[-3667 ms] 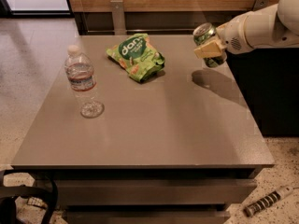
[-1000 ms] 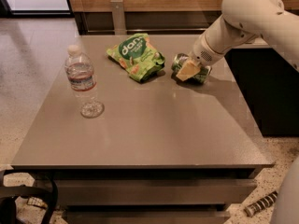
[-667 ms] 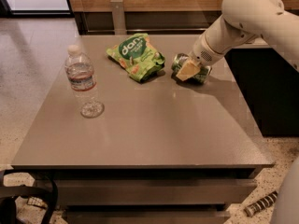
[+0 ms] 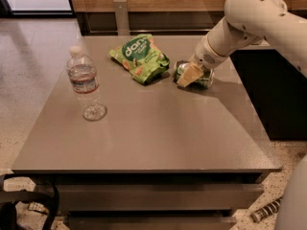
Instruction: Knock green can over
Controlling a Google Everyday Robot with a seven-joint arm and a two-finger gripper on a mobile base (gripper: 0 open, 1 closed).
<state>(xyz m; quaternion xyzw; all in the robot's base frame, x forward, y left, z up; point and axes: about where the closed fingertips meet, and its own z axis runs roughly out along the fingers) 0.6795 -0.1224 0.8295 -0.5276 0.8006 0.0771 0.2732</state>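
Water bottle (image 4: 84, 80) stands upright, left on the counter (image 4: 144, 143). Farther back, right: green can (image 4: 207, 78) lies on its side, pincer (image 4: 188, 75) over its front. Can't tell if it's clamped or open. Snack bag (image 4: 139, 55) sits just left of the can.

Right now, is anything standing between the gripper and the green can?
Nothing visible. The gripper is right at the green can, which appears to lie on its side beside the snack bag. The water bottle stands far off.
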